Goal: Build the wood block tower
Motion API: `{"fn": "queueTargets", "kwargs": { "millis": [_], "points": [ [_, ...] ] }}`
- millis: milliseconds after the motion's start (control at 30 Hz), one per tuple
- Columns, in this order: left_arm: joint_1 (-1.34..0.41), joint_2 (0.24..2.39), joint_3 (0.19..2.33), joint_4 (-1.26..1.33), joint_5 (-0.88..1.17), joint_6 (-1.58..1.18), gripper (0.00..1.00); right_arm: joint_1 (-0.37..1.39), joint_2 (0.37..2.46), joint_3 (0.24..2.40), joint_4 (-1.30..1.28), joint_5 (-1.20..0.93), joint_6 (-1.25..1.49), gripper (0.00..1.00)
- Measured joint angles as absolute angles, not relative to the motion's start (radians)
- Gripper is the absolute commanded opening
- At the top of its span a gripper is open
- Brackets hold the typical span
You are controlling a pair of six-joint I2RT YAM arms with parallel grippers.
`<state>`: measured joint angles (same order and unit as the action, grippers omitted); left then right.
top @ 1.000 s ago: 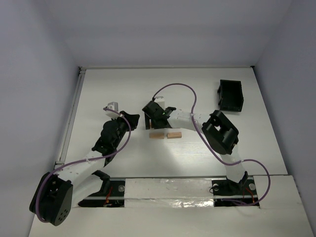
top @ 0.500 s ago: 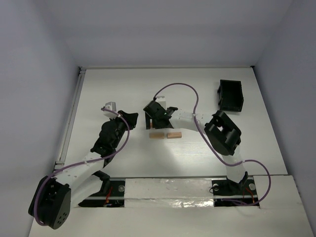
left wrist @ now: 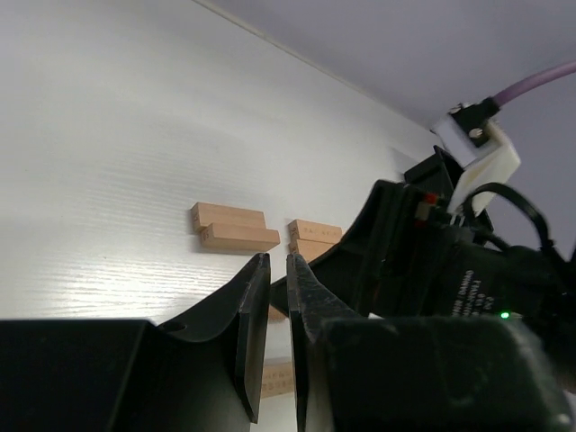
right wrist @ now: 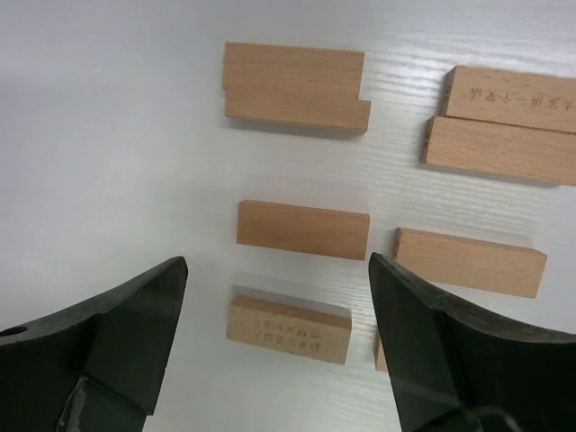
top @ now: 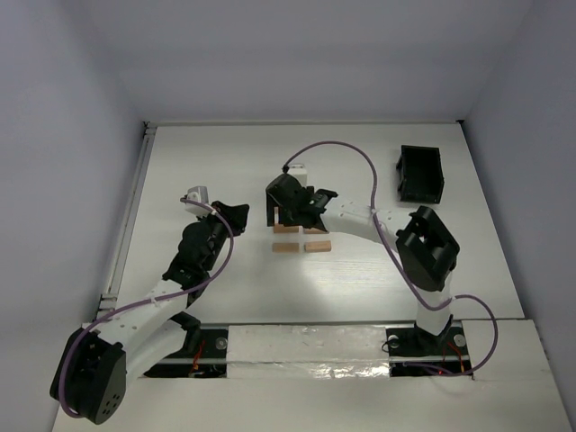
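- I'm hovering the right pincer (right wrist: 277,270) over the table (right wrist: 108,135), jaws spread wide and gripping nothing.
- The blocks (right wrist: 303,229) are lying flat right under it: one is sitting between its fingers, the others are lying just beyond the tips.
- The left pincer (left wrist: 277,261) is hanging off to the side, fingers nearly touching and empty, with the blocks lying well ahead of its tips.

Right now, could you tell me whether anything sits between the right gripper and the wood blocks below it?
Nothing visible does. The right gripper hangs open directly over the wood blocks, which lie loose on the white table. Only blocks and bare tabletop show between its fingers.
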<state>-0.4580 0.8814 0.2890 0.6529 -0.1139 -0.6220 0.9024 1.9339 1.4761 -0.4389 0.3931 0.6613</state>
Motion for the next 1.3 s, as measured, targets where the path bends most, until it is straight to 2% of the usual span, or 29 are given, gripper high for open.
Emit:
{"fn": "queueTargets", "kwargs": {
  "millis": [33, 100, 133, 167, 233, 300, 400, 433, 533, 600, 833, 1300],
  "points": [
    [-0.458, 0.881, 0.289, 0.653, -0.114, -0.622, 0.12, 0.902, 1.922, 1.476, -0.436, 0.393, 0.658, 0.66],
    [-0.458, 0.881, 0.289, 0.653, -0.114, -0.622, 0.12, 0.899, 1.906, 1.476, -0.431, 0.392, 0.647, 0.45],
    [-0.458, 0.881, 0.289, 0.653, -0.114, -0.622, 0.12, 0.894, 1.901, 1.477, -0.430, 0.391, 0.641, 0.28],
    [-0.458, 0.881, 0.289, 0.653, -0.113, -0.622, 0.12, 0.890, 1.900, 1.477, -0.429, 0.388, 0.635, 0.22],
    [-0.458, 0.882, 0.289, 0.653, -0.113, -0.622, 0.12, 0.873, 1.900, 1.477, -0.426, 0.381, 0.628, 0.18],
    [-0.458, 0.883, 0.289, 0.653, -0.113, -0.622, 0.12, 0.842, 1.899, 1.473, -0.424, 0.367, 0.622, 0.21],
    [-0.458, 0.888, 0.289, 0.653, -0.109, -0.622, 0.12, 0.778, 1.893, 1.452, -0.412, 0.345, 0.610, 0.55],
    [-0.458, 0.889, 0.289, 0.653, -0.107, -0.622, 0.12, 0.756, 1.892, 1.443, -0.411, 0.343, 0.605, 0.74],
    [-0.458, 0.894, 0.289, 0.653, -0.105, -0.622, 0.12, 0.695, 1.892, 1.423, -0.417, 0.340, 0.586, 0.93],
    [-0.458, 0.896, 0.289, 0.653, -0.105, -0.622, 0.12, 0.667, 1.892, 1.421, -0.424, 0.342, 0.570, 0.98],
    [-0.458, 0.896, 0.289, 0.653, -0.105, -0.622, 0.12, 0.649, 1.933, 1.467, -0.458, 0.344, 0.474, 0.95],
    [-0.458, 0.902, 0.289, 0.653, -0.099, -0.622, 0.12, 0.615, 1.980, 1.494, -0.573, 0.302, 0.288, 0.96]
  ]
}}
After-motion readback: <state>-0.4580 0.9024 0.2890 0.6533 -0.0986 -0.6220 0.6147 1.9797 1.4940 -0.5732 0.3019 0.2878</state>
